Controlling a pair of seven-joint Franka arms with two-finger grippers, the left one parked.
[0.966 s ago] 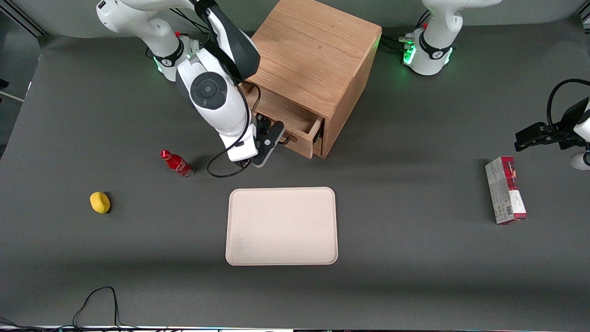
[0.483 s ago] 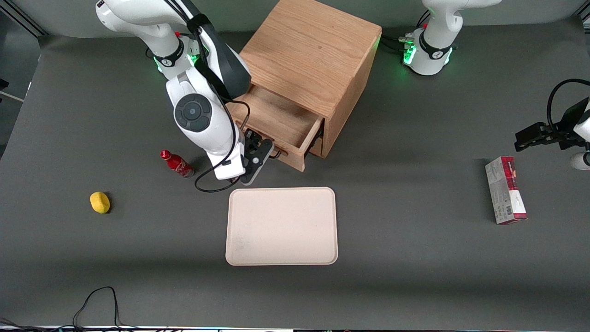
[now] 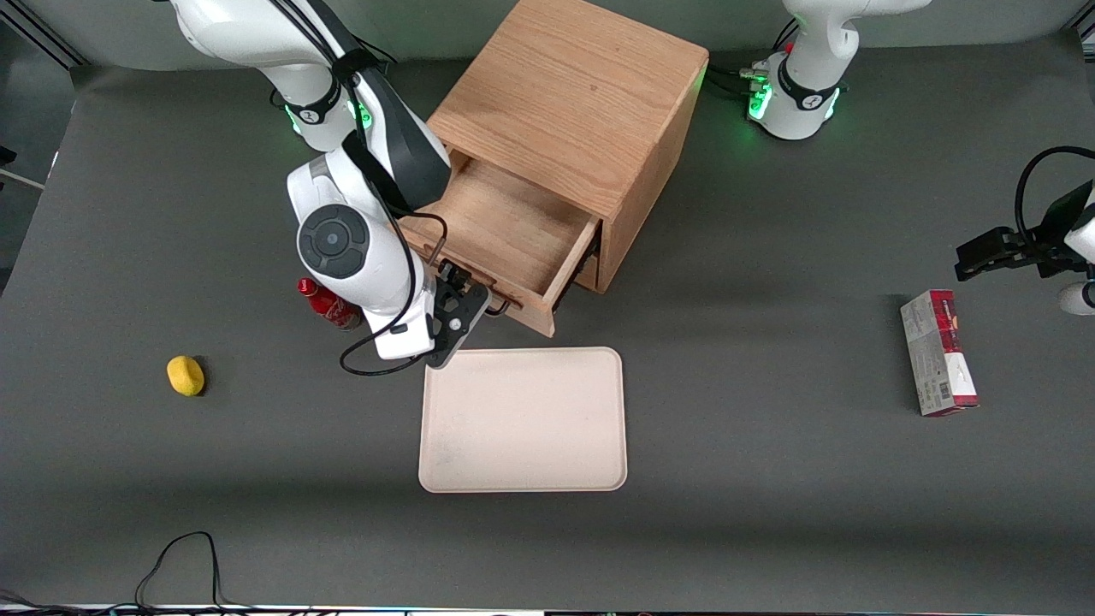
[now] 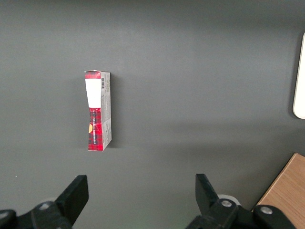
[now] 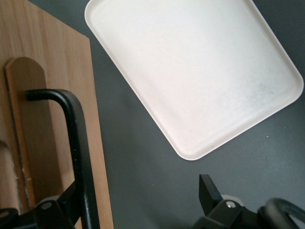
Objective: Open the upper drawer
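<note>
Hooking the black bar handle [image 5: 78,143] with the claw [image 3: 476,305] released and spread wide, not pinching: bar lying just against one finger, enough for a straight drag, by the look of it. Holding the upper drawer [image 3: 505,235] well out of the cabinet [image 3: 573,94], front close to the beige tray [image 3: 522,419] on the surface [image 3: 770,479]. Seems partly open, with a good way still to go.

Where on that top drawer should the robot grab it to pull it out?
By the black bar handle on the front of the upper drawer, coming from in front of the cabinet. The bar stands off the wooden face, leaving room for a finger each side. The gripper is at that handle now, with the drawer well out.
</note>
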